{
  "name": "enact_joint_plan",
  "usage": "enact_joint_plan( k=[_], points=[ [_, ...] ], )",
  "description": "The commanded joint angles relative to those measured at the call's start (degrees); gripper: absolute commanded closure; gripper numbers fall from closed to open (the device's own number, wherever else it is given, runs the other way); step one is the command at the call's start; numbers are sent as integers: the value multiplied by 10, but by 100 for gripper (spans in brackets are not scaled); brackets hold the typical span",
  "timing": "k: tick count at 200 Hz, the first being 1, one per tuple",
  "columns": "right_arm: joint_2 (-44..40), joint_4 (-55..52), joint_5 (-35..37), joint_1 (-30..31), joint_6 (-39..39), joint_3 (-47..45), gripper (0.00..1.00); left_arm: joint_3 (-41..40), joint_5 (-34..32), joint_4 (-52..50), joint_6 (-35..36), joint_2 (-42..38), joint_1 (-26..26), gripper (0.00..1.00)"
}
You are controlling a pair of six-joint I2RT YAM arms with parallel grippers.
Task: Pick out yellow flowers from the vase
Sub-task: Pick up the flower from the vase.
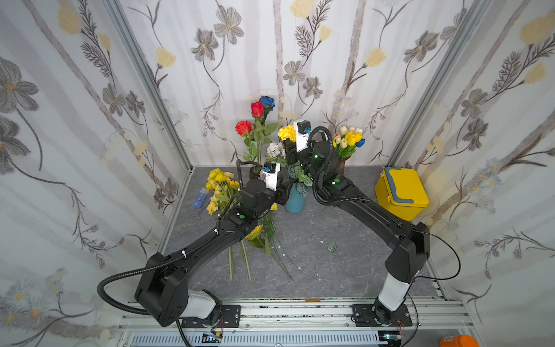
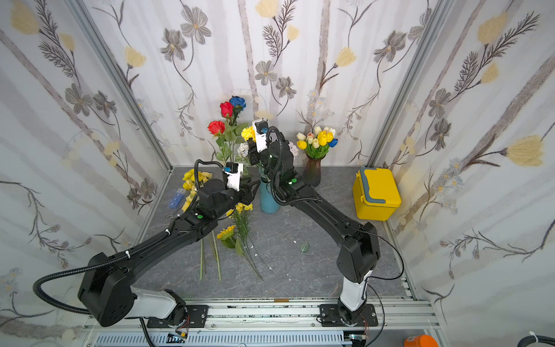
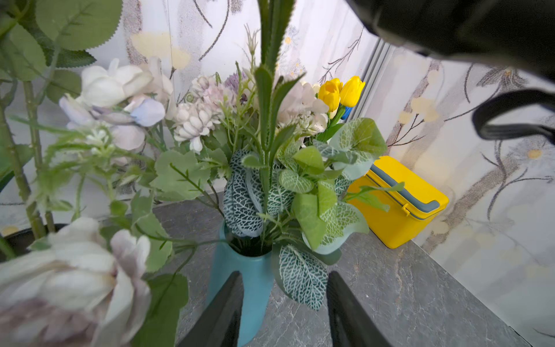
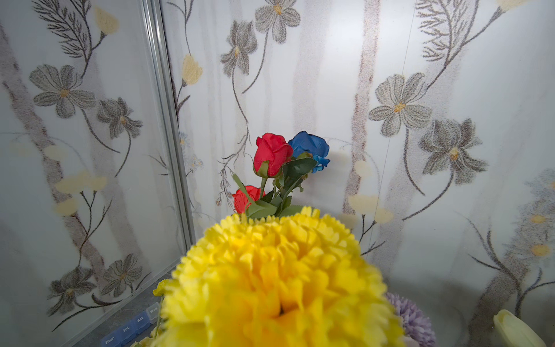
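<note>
Yellow carnation (image 1: pixel 286 133): centre far, raised above the teal vase (image 1: pixel 295 201). Its long stem (image 3: pixel 265 120) runs down into the vase mouth.
Right gripper (image 1: pixel 290 151): sits just under the bloom. The bloom fills the wrist view and hides the fingers, so I cannot tell whether they are pinching the stem.
Left gripper (image 3: pixel 285 275): fingers partly apart, low at the vase wall, a white-veined leaf (image 3: pixel 300 276) in the gap. It grips nothing.
Handling: probably very light. The ruffled fabric head is soft and would crush, and the plastic stem looks stiff but springy. Best held on the stem below the head.
Snag risk: the serrated stem leaves could catch on the neighbouring foliage, and the slim vase could tip.
Textures: smooth matte vase with a narrow mouth, pale lilac petals (image 3: pixel 114 84), grey marbled table (image 1: pixel 315 270).
Other yellows: loose yellow flowers (image 1: pixel 219 186) lie on the table left of the vase. Yellow tulips (image 1: pixel 351 138) stand far right.
</note>
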Motion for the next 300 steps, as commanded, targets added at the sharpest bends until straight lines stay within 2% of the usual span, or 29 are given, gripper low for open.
enact_joint_plan(
  k=[1,23,74,148,234,300],
  points=[
    [-11,10,-20,-1,17,7,62,19,-11,40,17,26,2,58],
    [-17,6,-23,-1,24,7,62,23,-24,53,15,43,11,59],
    [-22,10,-41,1,35,7,62,45,-4,66,22,76,20,61],
    [-21,12,-72,7,60,14,63,70,-6,67,43,91,23,64],
    [-15,11,-68,18,55,28,64,89,35,88,53,112,29,65],
    [-13,9,-67,19,55,28,64,106,13,80,60,123,32,87]
  ],
)
